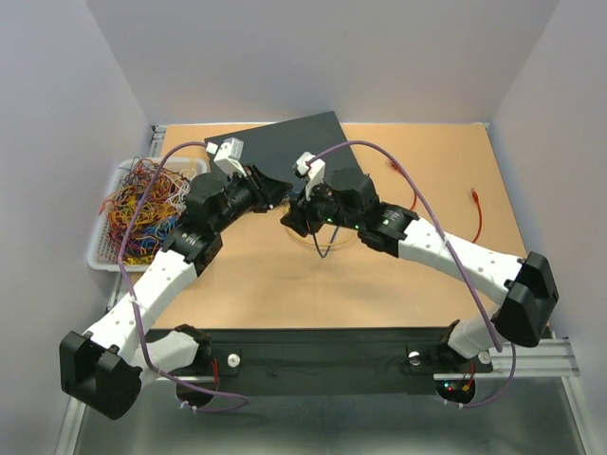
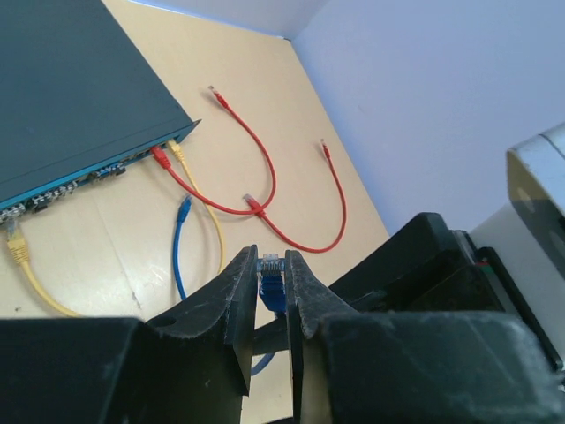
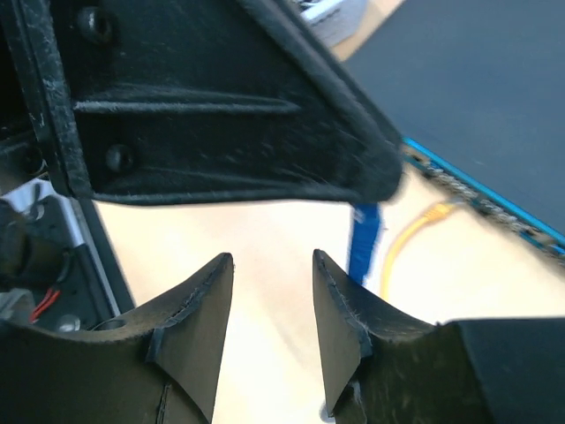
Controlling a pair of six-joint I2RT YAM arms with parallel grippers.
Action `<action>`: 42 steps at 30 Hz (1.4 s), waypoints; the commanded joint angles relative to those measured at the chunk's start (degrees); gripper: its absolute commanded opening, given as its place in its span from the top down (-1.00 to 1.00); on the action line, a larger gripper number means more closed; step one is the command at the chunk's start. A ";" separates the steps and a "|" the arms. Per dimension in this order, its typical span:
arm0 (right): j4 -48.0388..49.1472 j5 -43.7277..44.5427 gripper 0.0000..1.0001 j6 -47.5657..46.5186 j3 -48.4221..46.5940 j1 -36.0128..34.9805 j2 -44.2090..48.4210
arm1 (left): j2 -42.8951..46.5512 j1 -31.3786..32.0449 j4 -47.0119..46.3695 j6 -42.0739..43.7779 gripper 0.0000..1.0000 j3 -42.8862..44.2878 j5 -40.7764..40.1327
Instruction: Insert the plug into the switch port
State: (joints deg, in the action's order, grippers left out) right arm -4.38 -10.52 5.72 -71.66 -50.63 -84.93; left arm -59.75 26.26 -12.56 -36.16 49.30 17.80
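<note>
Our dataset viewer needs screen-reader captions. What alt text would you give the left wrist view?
The left gripper pinches a blue plug between its two black fingers, with the dark switch at upper left. Red cables, yellow cables and a blue cable lie on the tan table beyond, some reaching the switch's port row.

The switch (image 1: 285, 142) lies at the far middle of the tabletop (image 1: 266, 294). A basket (image 1: 97, 256) sits left of the switch and a loose cable (image 1: 477, 213) right of it. Before its socket face, the left fingers (image 2: 238, 305) pinch a plug (image 2: 270, 284), with the right fingers (image 3: 199, 309) beside them
</note>
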 commanded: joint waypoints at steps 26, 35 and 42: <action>2.53 13.07 0.99 -1.50 -2.09 -0.52 0.37 | 3.05 0.81 2.54 3.90 1.00 4.40 -2.60; 8.51 4.75 0.99 3.31 6.34 2.10 6.87 | 6.30 0.81 -0.27 6.37 -0.97 2.29 -1.54; 28.45 -30.58 0.99 23.89 18.57 17.23 12.94 | 10.52 0.02 -5.62 9.09 -0.94 1.16 5.73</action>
State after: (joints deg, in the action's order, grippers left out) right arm 9.76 -22.57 18.35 -55.24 -37.26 -74.39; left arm -52.12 26.83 -10.35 -29.43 50.85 16.86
